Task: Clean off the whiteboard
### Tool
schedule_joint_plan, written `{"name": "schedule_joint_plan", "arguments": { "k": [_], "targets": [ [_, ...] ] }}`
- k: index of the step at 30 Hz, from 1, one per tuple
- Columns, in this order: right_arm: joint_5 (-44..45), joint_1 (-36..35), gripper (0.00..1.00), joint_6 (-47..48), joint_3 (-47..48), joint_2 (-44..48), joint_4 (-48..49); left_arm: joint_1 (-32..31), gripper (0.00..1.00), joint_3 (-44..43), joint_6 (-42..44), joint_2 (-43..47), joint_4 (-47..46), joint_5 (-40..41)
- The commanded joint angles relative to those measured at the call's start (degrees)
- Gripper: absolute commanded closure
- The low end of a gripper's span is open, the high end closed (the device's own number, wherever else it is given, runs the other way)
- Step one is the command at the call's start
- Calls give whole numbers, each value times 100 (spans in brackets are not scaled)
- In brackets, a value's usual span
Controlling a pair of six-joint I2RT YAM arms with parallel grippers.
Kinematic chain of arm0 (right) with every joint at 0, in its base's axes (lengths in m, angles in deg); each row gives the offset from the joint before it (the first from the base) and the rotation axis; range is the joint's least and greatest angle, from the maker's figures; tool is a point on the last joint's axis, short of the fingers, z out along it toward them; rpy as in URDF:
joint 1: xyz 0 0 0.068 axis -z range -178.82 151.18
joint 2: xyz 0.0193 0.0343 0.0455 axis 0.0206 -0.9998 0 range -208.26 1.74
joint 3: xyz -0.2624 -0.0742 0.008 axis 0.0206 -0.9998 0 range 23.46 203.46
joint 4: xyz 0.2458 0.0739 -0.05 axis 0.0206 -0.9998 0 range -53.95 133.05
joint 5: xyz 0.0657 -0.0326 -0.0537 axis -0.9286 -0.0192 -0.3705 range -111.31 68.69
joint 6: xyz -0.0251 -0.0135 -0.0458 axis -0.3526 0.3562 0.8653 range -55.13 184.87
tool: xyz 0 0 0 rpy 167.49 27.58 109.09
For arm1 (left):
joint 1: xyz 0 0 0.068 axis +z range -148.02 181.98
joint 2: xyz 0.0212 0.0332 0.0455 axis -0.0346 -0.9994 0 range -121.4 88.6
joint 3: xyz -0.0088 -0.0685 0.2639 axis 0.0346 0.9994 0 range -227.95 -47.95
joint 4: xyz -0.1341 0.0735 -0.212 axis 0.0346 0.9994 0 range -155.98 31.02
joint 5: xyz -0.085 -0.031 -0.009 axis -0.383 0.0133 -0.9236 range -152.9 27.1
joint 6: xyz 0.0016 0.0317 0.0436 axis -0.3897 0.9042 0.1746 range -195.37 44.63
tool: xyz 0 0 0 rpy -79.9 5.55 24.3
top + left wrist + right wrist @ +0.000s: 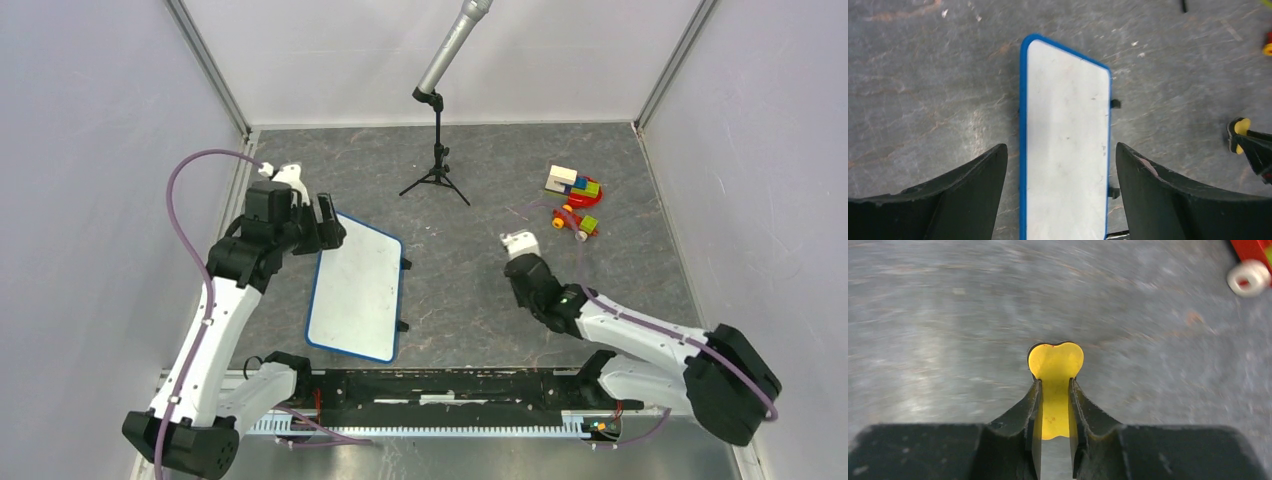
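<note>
One whiteboard [355,290], one tripod stand [437,165], two block toys [572,183], two arms [215,330], one yellow piece [1055,362]

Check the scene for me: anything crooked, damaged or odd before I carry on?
Nothing is spilled or broken. The whiteboard lies slightly skewed on the table, and its face shows only faint specks, no writing. The left pincer is open over it; the right pincer, shut on a yellow tab, is off the board.

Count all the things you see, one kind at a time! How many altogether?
Whiteboard: 1
Claws: 2, the left claw and the right claw
Yellow thing gripped in the right claw: 1
Tripod stand: 1
Toy heap: 1, pieces too small to count
Total: 6
</note>
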Motion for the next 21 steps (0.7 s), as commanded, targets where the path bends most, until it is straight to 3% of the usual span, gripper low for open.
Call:
{"name": "schedule_joint_plan", "arguments": {
  "k": [1,5,10,12,18,21],
  "targets": [
    [-448,1084,75,-453,-321,606,-533,-19,15,-623,189,167,-277,-763],
    [-702,1738,74,-305,-324,764,-728,-24,12,-872,-110,285,-882,-1721],
    [-494,1940,67,-327,-222,784,-1033,-23,11,-782,-576,555,-2015,-2568],
    [-483,1941,59,-356,-147,777,-1162,-21,10,-706,-738,661,-2457,-2772],
    [-677,1940,11,-178,212,1236,-1471,-22,8,-593,-1020,859,-3275,-3066],
    [-737,1940,2,-55,502,1586,-1685,-21,8,-580,-1112,890,-3485,-3160]
  ]
}}
